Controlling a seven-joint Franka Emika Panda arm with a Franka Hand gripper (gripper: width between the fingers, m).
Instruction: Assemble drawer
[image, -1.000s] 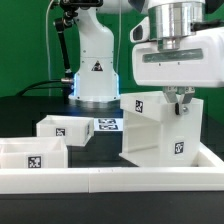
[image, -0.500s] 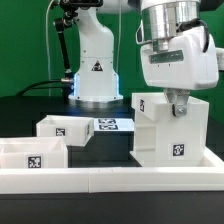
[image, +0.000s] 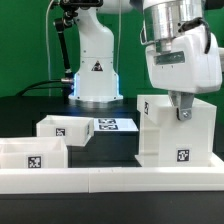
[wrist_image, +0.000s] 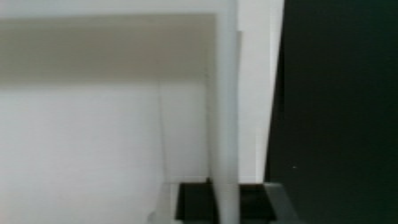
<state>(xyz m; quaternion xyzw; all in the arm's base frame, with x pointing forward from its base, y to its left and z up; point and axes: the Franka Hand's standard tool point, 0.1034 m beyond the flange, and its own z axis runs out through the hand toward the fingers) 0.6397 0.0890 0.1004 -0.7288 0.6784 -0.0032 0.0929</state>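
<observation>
The white drawer box (image: 178, 135) stands upright on the table at the exterior view's right, with marker tags on its faces. My gripper (image: 183, 110) reaches down onto its top edge and is shut on one thin wall of it. In the wrist view that wall (wrist_image: 233, 120) runs as a thin white panel between my two dark fingertips (wrist_image: 196, 198). Two smaller white drawer parts lie at the exterior view's left: one (image: 62, 128) near the middle, one (image: 30, 155) nearer the front.
A white rail (image: 110, 178) runs along the table's front edge. The marker board (image: 112, 125) lies flat behind the parts. The arm's white base (image: 95, 70) stands at the back centre on the black table.
The gripper has moved toward the exterior view's right with the drawer box in it. The box has turned from a skewed pose to stand square and sits further right.
</observation>
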